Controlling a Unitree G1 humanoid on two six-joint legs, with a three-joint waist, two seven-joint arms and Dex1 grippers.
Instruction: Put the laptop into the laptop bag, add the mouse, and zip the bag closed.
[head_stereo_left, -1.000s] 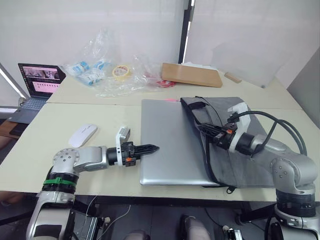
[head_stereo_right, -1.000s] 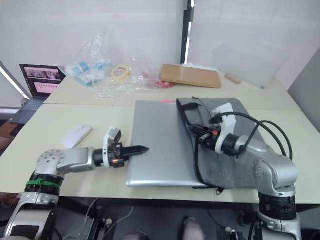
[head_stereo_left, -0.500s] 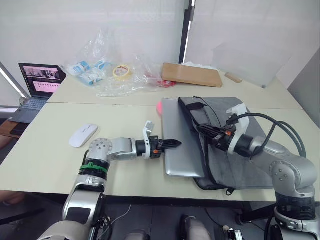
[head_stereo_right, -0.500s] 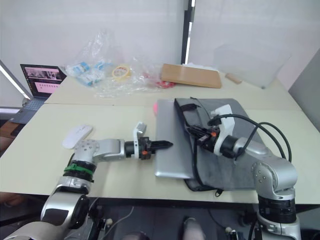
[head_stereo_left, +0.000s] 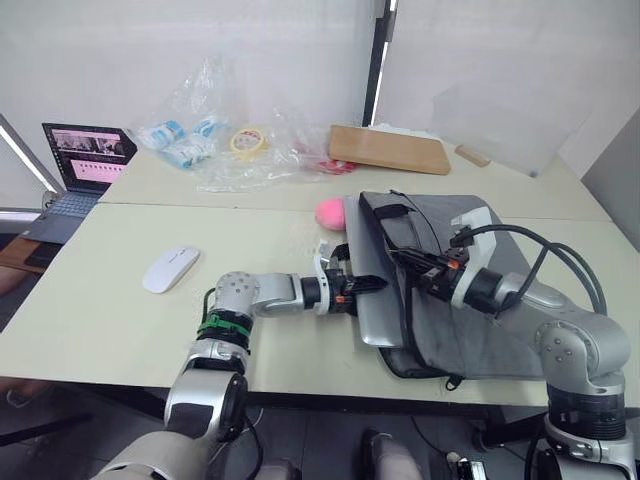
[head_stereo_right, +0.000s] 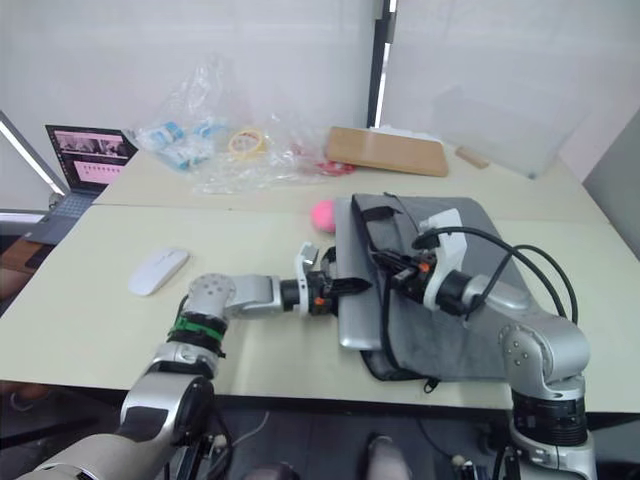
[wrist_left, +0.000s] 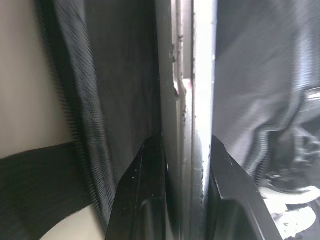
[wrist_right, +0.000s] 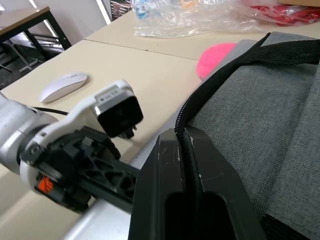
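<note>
While left pincer (head_stereo_left: 376, 284) touches laptop (head_stereo_left: 372, 318) edge, laptop bag (head_stereo_left: 480, 330) half-covers it.

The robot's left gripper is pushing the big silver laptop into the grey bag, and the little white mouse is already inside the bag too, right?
Not quite. The small white oval mouse lies on the beige table, apart from the grey fabric laptop bag, as the left eye view shows. The left gripper does push the silver-grey metal laptop in.

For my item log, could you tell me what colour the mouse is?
White; the mouse shows best in the left eye view.
</note>
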